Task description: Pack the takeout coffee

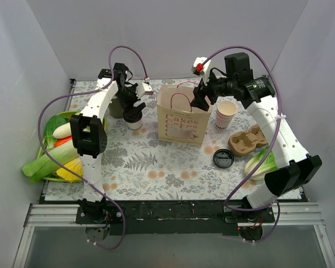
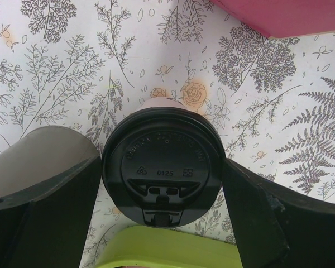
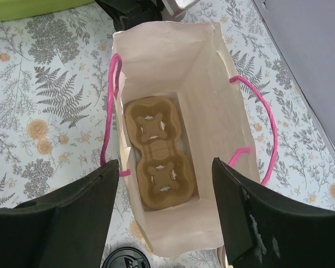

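Left tool is down at the takeout coffee, one finger pressed against each side of its black lid, so it has the cup clamped. The cup is upright over the floral counter, just left of the paper bag and beside the green tray; whether its base touches the counter, I cannot tell. Over on the right, the right tool hangs above the bag's open mouth, fingers spread wide with nothing between them. Looking down inside the bag, a brown cup carrier lies flat on the bottom. A loose black lid sits on the counter, right of the bag.
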Robot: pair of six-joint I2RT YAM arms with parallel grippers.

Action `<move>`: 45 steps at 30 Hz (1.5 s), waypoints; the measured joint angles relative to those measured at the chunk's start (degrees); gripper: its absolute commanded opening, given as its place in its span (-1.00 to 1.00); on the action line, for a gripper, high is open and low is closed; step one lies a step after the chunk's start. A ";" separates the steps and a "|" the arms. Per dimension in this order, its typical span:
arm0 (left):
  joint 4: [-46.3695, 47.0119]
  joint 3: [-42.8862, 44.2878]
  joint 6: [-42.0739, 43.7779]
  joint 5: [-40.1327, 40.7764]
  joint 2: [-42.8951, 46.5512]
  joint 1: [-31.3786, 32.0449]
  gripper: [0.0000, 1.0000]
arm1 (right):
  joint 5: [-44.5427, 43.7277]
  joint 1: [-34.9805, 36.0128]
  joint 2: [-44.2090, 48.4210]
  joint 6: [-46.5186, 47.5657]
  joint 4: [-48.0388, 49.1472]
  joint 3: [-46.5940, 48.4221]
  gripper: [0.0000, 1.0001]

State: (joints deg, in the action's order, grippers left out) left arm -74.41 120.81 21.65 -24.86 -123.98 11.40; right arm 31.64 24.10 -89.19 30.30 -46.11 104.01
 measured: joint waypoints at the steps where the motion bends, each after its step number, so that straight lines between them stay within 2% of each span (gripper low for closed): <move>1: 0.02 0.00 -0.04 0.00 0.00 0.00 0.46 | 0.00 0.00 0.00 -0.04 0.02 -0.04 0.49; 4: 0.04 0.00 -0.55 0.04 0.00 0.00 0.26 | 0.07 -0.07 0.00 -0.13 0.07 -0.15 0.49; 10: 0.33 0.02 -2.58 0.46 0.00 -0.04 0.06 | 0.04 -0.09 0.00 -0.15 0.33 -0.79 0.49; 13: 0.55 0.02 -3.82 0.68 0.00 -0.04 -0.27 | 0.09 -0.09 0.00 -0.17 0.66 -0.79 0.48; 14: 0.52 0.11 -4.37 0.87 0.00 -0.04 -0.51 | 0.09 -0.09 0.00 -0.17 0.87 -0.79 0.49; 17: -0.02 0.46 -5.84 1.27 0.00 -0.04 -0.96 | 0.04 -0.11 0.00 -0.44 1.20 -0.79 0.51; 18: -0.44 0.63 -6.45 1.29 0.00 -0.04 -1.00 | 0.00 -0.15 0.00 -0.70 1.42 -0.79 0.60; 21: -0.94 0.98 -8.41 0.68 0.26 -0.04 -1.00 | 0.57 -1.36 0.00 -5.38 3.48 -0.79 0.76; 27: -2.10 0.24 -13.97 -2.73 3.67 -0.04 -1.00 | 3.43 -7.93 -1.25 -14.23 7.26 2.14 0.74; 36: -1.92 -8.39 -19.26 -6.73 17.73 -0.02 -1.00 | 7.39 -8.44 -4.04 -16.90 8.57 2.40 0.72; 45: -2.19 -12.59 -19.76 -3.06 19.98 -0.02 -1.00 | 8.24 -8.66 -4.98 -14.88 8.46 2.38 0.73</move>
State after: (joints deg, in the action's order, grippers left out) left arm -76.60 108.22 1.89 -27.92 -104.01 11.38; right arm 39.88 15.44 -94.17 15.42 -37.65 106.39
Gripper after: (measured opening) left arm 0.763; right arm 0.862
